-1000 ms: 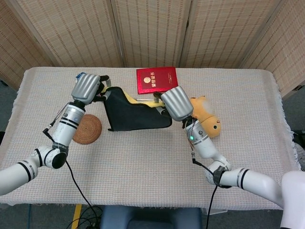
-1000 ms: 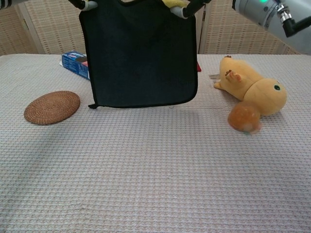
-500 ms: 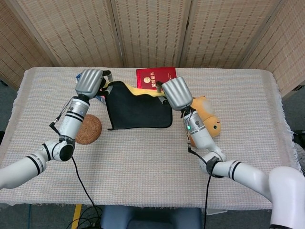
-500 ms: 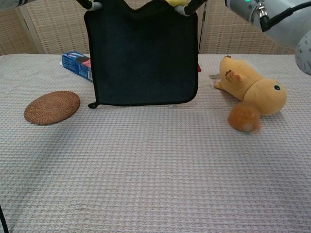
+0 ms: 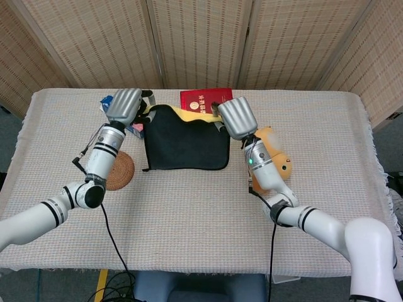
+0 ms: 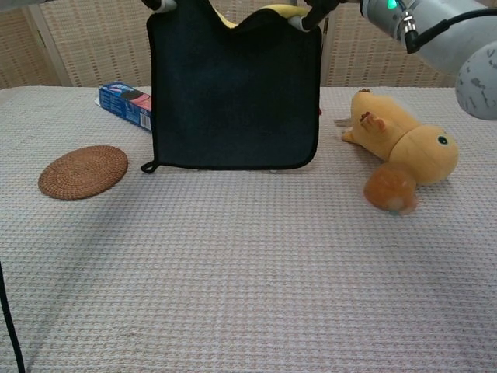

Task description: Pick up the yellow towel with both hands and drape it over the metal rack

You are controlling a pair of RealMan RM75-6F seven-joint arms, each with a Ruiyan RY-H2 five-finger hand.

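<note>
The towel (image 5: 186, 145) hangs flat between my two hands, dark face toward me, with its yellow side showing along the sagging top edge (image 6: 268, 11). My left hand (image 5: 126, 106) grips the upper left corner and my right hand (image 5: 236, 117) grips the upper right corner. In the chest view the towel (image 6: 233, 93) fills the upper middle. Its lower hem hangs level just above the tablecloth. Only fingertips of each hand show there, at the top edge. No metal rack can be made out; the towel covers what stands behind it.
A red book (image 5: 201, 99) lies behind the towel. A blue box (image 6: 124, 105) and a woven coaster (image 6: 83, 171) sit to the left. A yellow duck plush (image 6: 404, 148) with an orange ball (image 6: 390, 189) lies to the right, under my right forearm.
Both hands have carried the towel away from me toward the red book and slightly to the right. The top edge now sags more between them.
</note>
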